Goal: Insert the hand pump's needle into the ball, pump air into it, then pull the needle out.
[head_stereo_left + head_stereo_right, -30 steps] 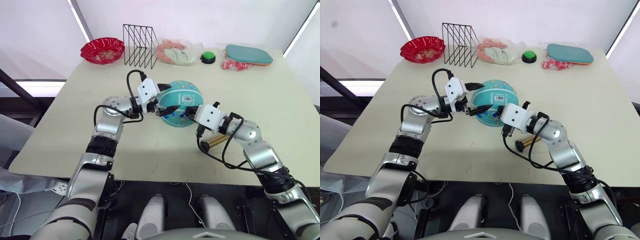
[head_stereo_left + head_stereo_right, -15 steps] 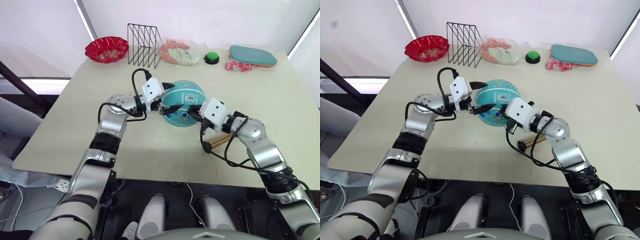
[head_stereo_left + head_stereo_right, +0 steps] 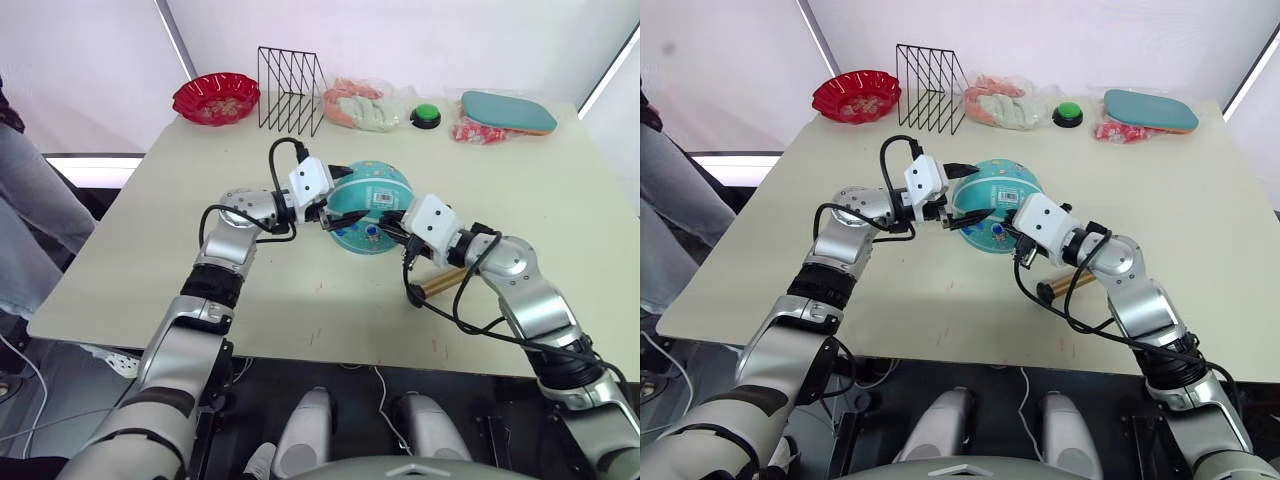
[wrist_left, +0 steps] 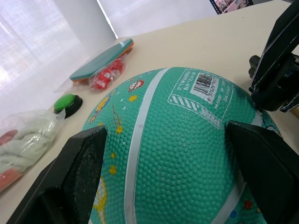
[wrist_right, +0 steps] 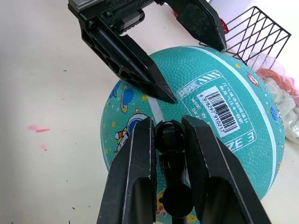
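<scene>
The teal ball (image 3: 372,196) with white seams and a barcode sticker rests mid-table. My left gripper (image 3: 341,199) straddles its left side, one finger (image 4: 83,173) on each flank, shut on the ball. From the right, my right gripper (image 5: 171,140) is shut on the black fitting (image 5: 170,136) at the hose tip, and the fitting is pressed against the ball's near side. The needle itself is hidden between fitting and ball. On the table under my right forearm lies the bronze hand pump (image 3: 441,283), its thin black hose (image 3: 412,272) looping up to the fitting.
Along the far edge stand a red bowl (image 3: 215,98), a black wire rack (image 3: 290,76), a plastic bag of pale items (image 3: 360,106), a green button (image 3: 427,115) and a flat teal pad (image 3: 503,110) on a red packet. A person's legs (image 3: 30,215) stand beside the table's left side.
The whole picture has shifted a little. A person's legs have come into view at the left. Both grippers keep their holds on the ball and the fitting.
</scene>
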Action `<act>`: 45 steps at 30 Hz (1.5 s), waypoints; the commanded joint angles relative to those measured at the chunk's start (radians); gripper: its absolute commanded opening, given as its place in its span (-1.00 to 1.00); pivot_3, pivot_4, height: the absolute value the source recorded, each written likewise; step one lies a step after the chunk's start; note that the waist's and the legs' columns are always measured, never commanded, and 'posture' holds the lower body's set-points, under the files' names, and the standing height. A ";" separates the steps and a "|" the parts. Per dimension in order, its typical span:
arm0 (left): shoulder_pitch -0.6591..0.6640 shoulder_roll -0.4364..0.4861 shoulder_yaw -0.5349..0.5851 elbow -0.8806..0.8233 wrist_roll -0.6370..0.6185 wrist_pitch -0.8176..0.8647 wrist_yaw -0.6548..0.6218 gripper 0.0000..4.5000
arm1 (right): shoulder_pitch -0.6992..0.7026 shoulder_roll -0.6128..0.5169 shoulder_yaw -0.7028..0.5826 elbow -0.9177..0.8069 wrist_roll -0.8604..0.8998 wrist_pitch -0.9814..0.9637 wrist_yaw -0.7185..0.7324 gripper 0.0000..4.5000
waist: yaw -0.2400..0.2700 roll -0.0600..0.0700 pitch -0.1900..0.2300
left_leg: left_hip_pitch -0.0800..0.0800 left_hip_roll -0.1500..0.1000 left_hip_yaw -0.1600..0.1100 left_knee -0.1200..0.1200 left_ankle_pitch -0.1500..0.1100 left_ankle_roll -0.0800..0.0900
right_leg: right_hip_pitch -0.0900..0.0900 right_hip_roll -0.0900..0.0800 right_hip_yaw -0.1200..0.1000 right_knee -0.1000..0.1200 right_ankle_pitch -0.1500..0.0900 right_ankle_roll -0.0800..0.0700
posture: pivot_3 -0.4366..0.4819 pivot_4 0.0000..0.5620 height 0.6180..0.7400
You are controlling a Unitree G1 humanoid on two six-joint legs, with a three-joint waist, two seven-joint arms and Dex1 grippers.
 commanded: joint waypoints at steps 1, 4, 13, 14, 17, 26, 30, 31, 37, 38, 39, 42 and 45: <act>0.077 0.027 -0.094 0.213 0.161 0.114 0.048 0.90 | -0.034 0.000 -0.073 -0.256 0.081 -0.089 0.013 -0.85 | 0.001 0.000 0.000 | 0.000 0.000 0.000 0.000 0.000 0.000 | 0.000 0.000 0.000 0.000 0.000 0.000 | -0.05 -0.47 1.00; 0.071 0.027 -0.096 0.219 0.160 0.118 0.047 0.90 | -0.021 -0.006 -0.075 -0.270 0.085 -0.088 0.008 -0.85 | 0.003 0.000 0.000 | -0.001 0.000 -0.001 0.000 0.000 0.000 | 0.000 0.000 0.000 0.000 0.000 0.000 | -0.05 -0.47 1.00; 0.064 0.031 -0.112 0.227 0.163 0.129 0.043 0.90 | -0.010 0.002 -0.109 -0.317 0.125 -0.036 -0.016 -0.85 | 0.008 0.000 0.000 | -0.001 -0.001 -0.001 0.000 0.000 0.000 | 0.000 -0.001 -0.001 -0.001 0.000 0.001 | -0.05 -0.47 1.00; 0.065 0.031 -0.114 0.227 0.164 0.130 0.043 0.90 | -0.009 0.002 -0.115 -0.324 0.132 -0.028 -0.019 -0.85 | 0.008 0.000 0.000 | -0.001 -0.001 -0.001 0.000 0.000 0.000 | 0.000 -0.001 -0.001 -0.001 0.000 0.001 | -0.05 -0.47 1.00; 0.064 0.030 -0.120 0.232 0.166 0.132 0.043 0.90 | -0.010 -0.001 -0.122 -0.336 0.144 -0.011 -0.022 -0.85 | 0.008 0.000 0.000 | -0.001 -0.001 -0.001 0.000 0.000 0.000 | 0.000 -0.001 -0.001 -0.001 0.000 0.001 | -0.05 -0.47 1.00; 0.060 0.034 -0.132 0.238 0.169 0.151 0.044 0.90 | 0.006 -0.018 -0.137 -0.371 0.174 0.015 -0.029 -0.85 | 0.008 0.000 0.000 | -0.002 -0.001 -0.001 0.000 0.000 0.000 | 0.000 -0.001 -0.001 -0.001 0.000 0.001 | -0.05 -0.47 1.00; 0.060 0.037 -0.140 0.243 0.171 0.159 0.044 0.90 | 0.008 -0.023 -0.142 -0.382 0.186 0.023 -0.033 -0.85 | 0.008 0.000 0.000 | -0.002 -0.001 -0.001 0.000 0.000 0.000 | 0.000 -0.001 -0.001 -0.001 -0.001 0.001 | -0.05 -0.47 1.00; 0.061 0.038 -0.142 0.243 0.172 0.161 0.043 0.90 | 0.007 -0.024 -0.144 -0.385 0.190 0.025 -0.035 -0.85 | 0.008 0.000 0.000 | -0.002 -0.001 -0.001 0.000 0.000 0.000 | 0.000 -0.001 -0.001 -0.001 -0.001 0.001 | -0.05 -0.47 1.00; 0.068 0.044 -0.154 0.242 0.181 0.174 0.042 0.90 | 0.001 -0.038 -0.159 -0.404 0.212 0.048 -0.039 -0.85 | 0.009 0.000 0.000 | -0.002 -0.001 -0.001 0.000 0.000 0.000 | 0.000 -0.001 -0.001 -0.001 -0.001 0.001 | -0.05 -0.47 1.00; 0.067 0.046 -0.155 0.244 0.183 0.176 0.044 0.90 | 0.000 -0.040 -0.161 -0.409 0.215 0.053 -0.040 -0.85 | 0.009 0.000 0.000 | -0.002 -0.001 -0.001 0.000 0.000 0.000 | 0.000 -0.001 -0.001 -0.001 -0.001 0.001 | -0.05 -0.47 1.00; 0.066 0.047 -0.156 0.245 0.184 0.178 0.044 0.90 | -0.001 -0.042 -0.163 -0.413 0.219 0.057 -0.041 -0.85 | 0.009 0.000 0.000 | -0.002 -0.001 -0.001 0.000 0.000 0.000 | 0.000 -0.001 -0.001 -0.001 -0.001 0.001 | -0.05 -0.47 1.00; 0.064 0.048 -0.159 0.250 0.186 0.178 0.044 0.90 | -0.005 -0.049 -0.165 -0.418 0.230 0.066 -0.046 -0.85 | 0.009 0.000 0.000 | -0.002 -0.001 -0.001 0.000 0.000 0.000 | 0.000 -0.001 -0.001 -0.001 -0.001 0.001 | -0.05 -0.47 1.00; 0.065 0.049 -0.162 0.250 0.187 0.178 0.045 0.90 | -0.008 -0.056 -0.167 -0.428 0.240 0.077 -0.050 -0.85 | 0.009 0.000 0.000 | -0.002 -0.001 -0.001 0.000 0.000 0.000 | 0.000 -0.001 -0.001 -0.001 -0.001 0.001 | -0.05 -0.47 1.00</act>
